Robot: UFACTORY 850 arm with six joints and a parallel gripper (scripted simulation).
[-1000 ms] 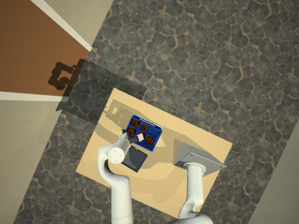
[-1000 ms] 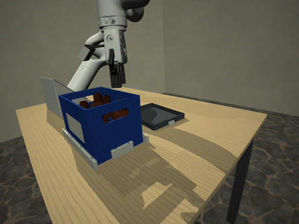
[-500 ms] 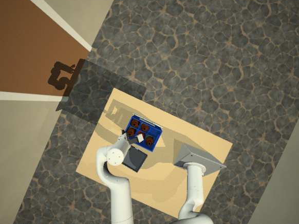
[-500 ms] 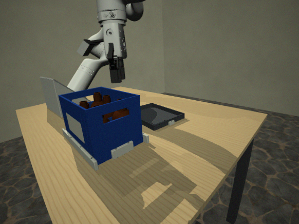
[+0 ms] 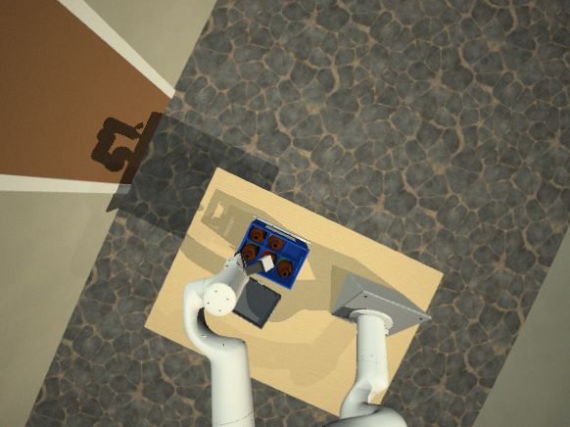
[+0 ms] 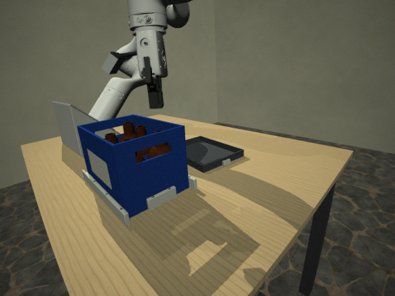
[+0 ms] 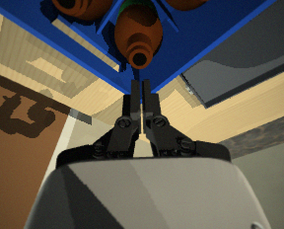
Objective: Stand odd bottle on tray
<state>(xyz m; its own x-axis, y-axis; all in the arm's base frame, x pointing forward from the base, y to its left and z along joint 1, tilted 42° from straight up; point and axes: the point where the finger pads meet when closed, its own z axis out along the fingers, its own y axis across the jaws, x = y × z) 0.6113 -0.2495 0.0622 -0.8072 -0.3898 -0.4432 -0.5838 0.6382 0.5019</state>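
Note:
The blue crate point(image 5: 296, 251) point(image 6: 153, 180) stands on the table and holds five brown bottles. They include one at the back left point(image 5: 257, 235), one beside it point(image 5: 275, 242), one at the near right point(image 5: 285, 267) and one in the near left corner point(image 5: 250, 251) point(image 7: 138, 37). The fifth is mostly hidden under the wrist camera in the top view. Neck widths cannot be compared here. The dark tray point(image 5: 264, 308) point(image 6: 203, 167) point(image 7: 237, 64) is flat beside the crate, with no bottle on it. My gripper point(image 6: 156, 106) point(image 7: 140, 92) is shut and empty, above the crate's near left corner.
A grey angled panel point(image 5: 387, 308) point(image 6: 69, 125) is at the base of my white arm point(image 5: 371, 343) point(image 6: 110, 96), to the crate's right in the top view. Pale stop blocks point(image 6: 161, 197) line the crate's base. The wrist camera block point(image 5: 266, 263) point(image 6: 110, 63) juts out over the crate.

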